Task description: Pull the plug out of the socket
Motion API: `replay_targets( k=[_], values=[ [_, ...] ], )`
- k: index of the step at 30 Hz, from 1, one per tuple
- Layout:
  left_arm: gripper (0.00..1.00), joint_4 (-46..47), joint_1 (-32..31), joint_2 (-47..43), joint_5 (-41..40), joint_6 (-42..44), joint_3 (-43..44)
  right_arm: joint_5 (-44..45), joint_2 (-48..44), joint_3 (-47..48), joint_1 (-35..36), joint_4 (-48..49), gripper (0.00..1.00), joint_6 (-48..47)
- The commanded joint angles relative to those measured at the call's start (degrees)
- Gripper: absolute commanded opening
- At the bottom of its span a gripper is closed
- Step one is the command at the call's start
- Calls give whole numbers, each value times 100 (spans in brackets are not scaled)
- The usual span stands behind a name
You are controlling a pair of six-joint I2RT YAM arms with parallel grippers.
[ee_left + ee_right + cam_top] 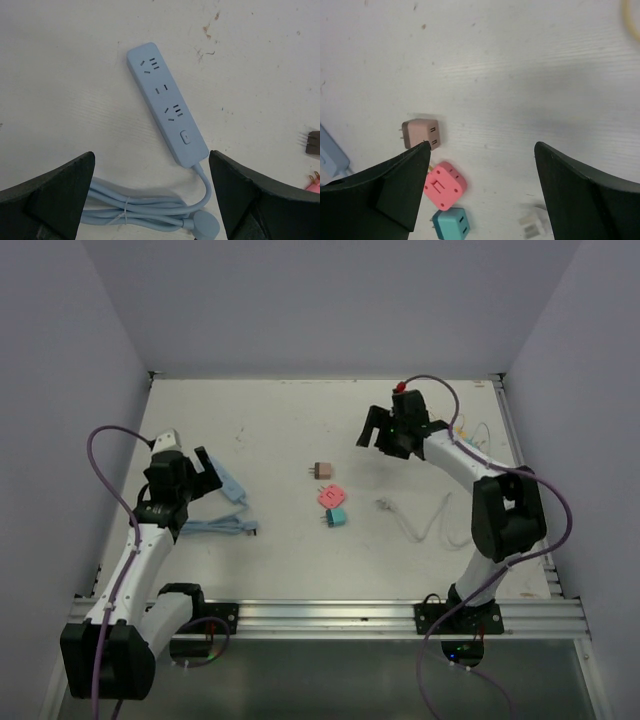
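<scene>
We see one pale blue plastic power strip (166, 110) at 9 o'clock on the white table (280, 420), under the released left claw (151, 160) | three mid-table: brown adapter cube (421, 133), pink adapter cube (445, 185), teal adapter cube (450, 223) | one white corded plug (535, 225) at their 3 o'clock | right claw (482, 150) released

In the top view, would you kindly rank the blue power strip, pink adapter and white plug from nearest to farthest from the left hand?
1. Blue power strip, right beside the left hand.
2. Pink adapter, centre of the view.
3. White plug, right of centre.
</scene>
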Motion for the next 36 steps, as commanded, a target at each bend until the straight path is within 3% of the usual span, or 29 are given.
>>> replay_targets(
  k=[1, 9, 14, 20, 30, 36],
  values=[
    [100, 266, -72, -65, 45, 151, -6, 1100, -741, -98, -475, -570, 89, -445],
    [99, 301, -203, -39, 53, 177, -6, 2725, -1498, -309, -1845, -1080, 99, -252],
    [100, 292, -256, -39, 36, 204, -6, 2929, -1665, -635, -2576, -1098, 99, 125],
    [100, 292, -291, -12, 36, 212, -15, 2833, -1569, -731, -3366, -1054, 99, 240],
    [100, 301, -327, -39, 45, 221, -32, 2692, -1174, -793, -4062, -1326, 98, 513],
    [100, 301, -371, -56, 36, 221, -32, 1788, -743, -662, -4159, -1168, 95, 197]
  ],
)
